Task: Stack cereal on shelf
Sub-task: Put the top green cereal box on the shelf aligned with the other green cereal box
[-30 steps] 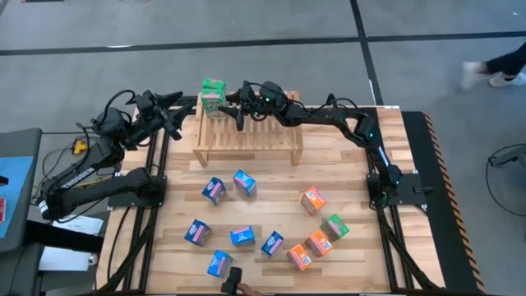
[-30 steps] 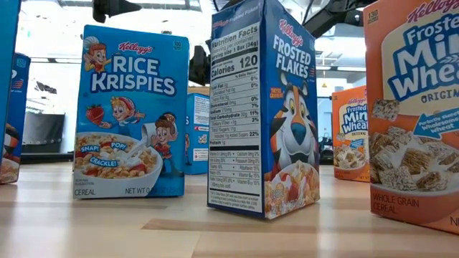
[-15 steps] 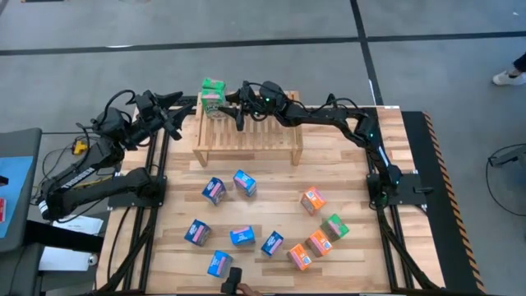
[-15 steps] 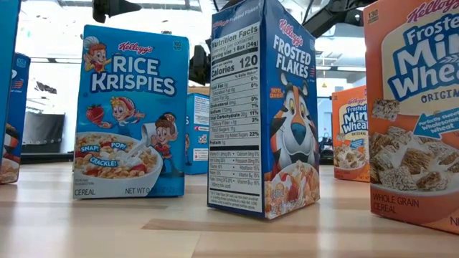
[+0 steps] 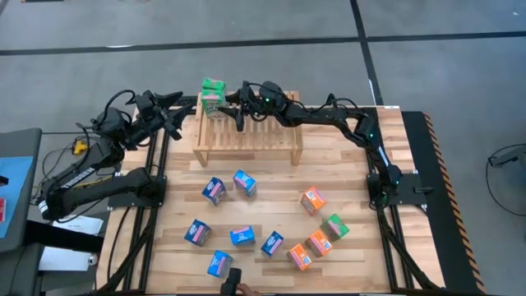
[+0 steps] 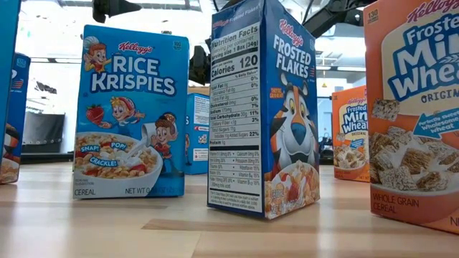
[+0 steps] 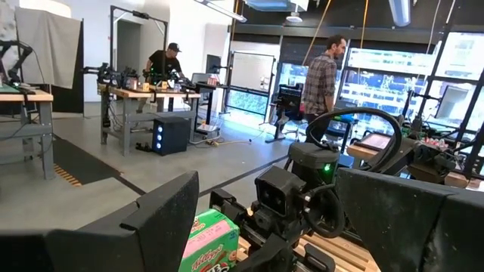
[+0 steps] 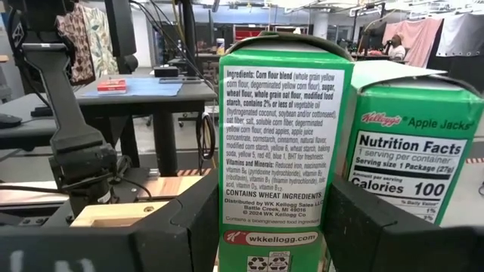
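Already, two green Apple Jacks boxes (image 5: 213, 93) stood at the shelf's (image 5: 246, 136) far-left corner; the right claw (image 5: 233, 107) gripped one. The left claw (image 5: 175, 121) hung open nearby.

Six blue boxes (image 5: 214, 191), three orange and one green (image 5: 213, 85) on the table
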